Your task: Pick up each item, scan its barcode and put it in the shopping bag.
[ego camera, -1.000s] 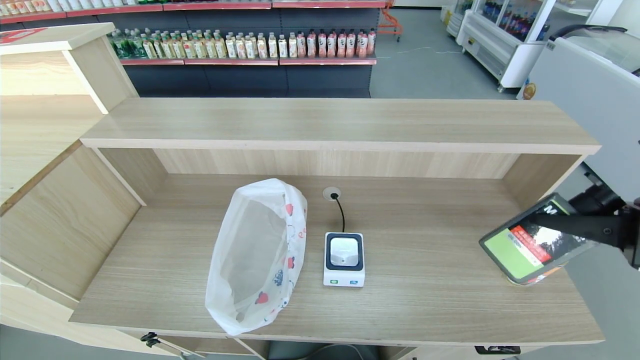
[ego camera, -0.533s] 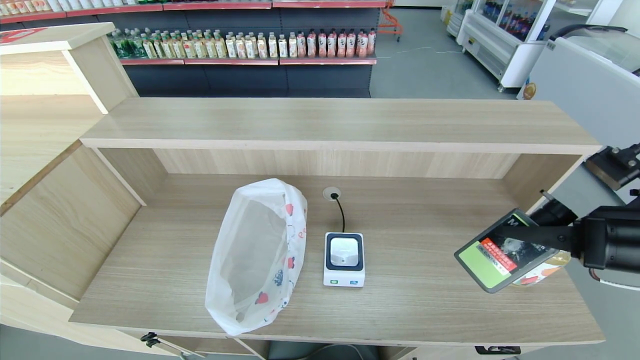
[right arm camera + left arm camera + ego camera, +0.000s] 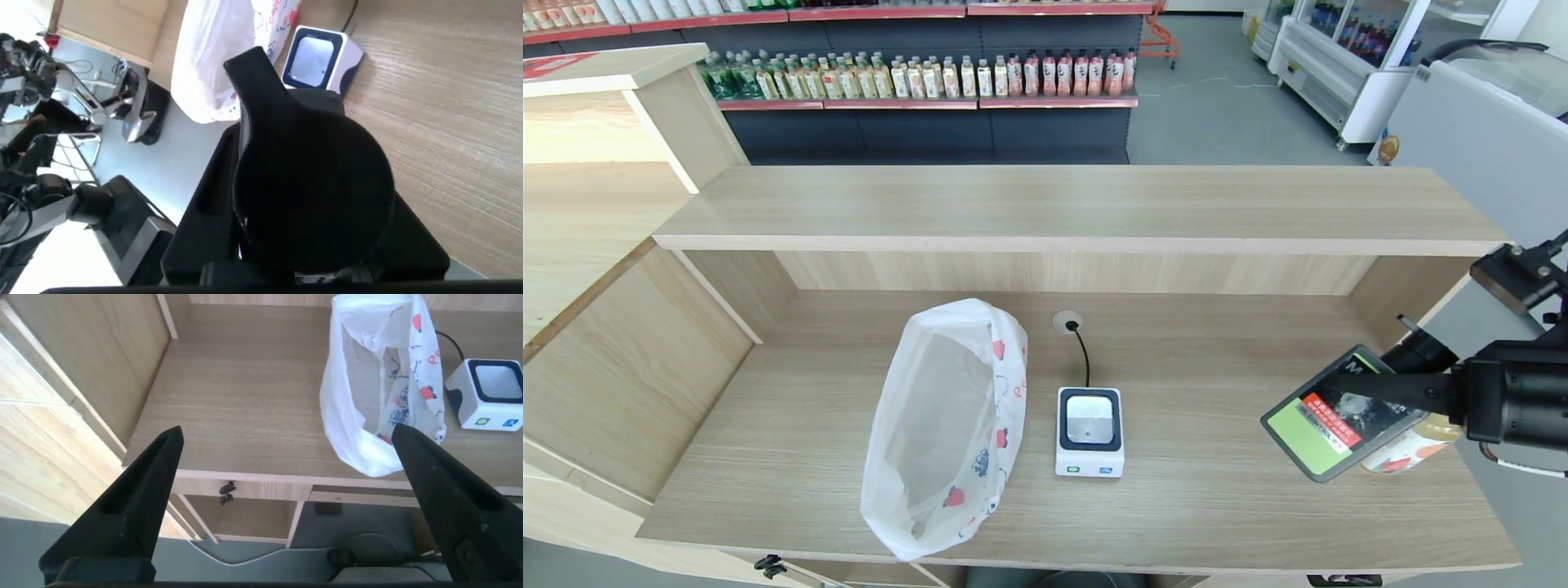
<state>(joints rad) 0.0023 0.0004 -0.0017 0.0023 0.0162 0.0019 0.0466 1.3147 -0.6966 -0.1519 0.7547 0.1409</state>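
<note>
text: none legible | packet (image 3: 1319,425): label print too small to read

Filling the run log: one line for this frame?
right gripper: shut on flat pack, over right end of counter | left gripper: open, empty | shopping bag: open, beside scanner

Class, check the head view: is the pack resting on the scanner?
No, the pack is held in the right tool near the right end of the counter, apart from the scanner.
</note>
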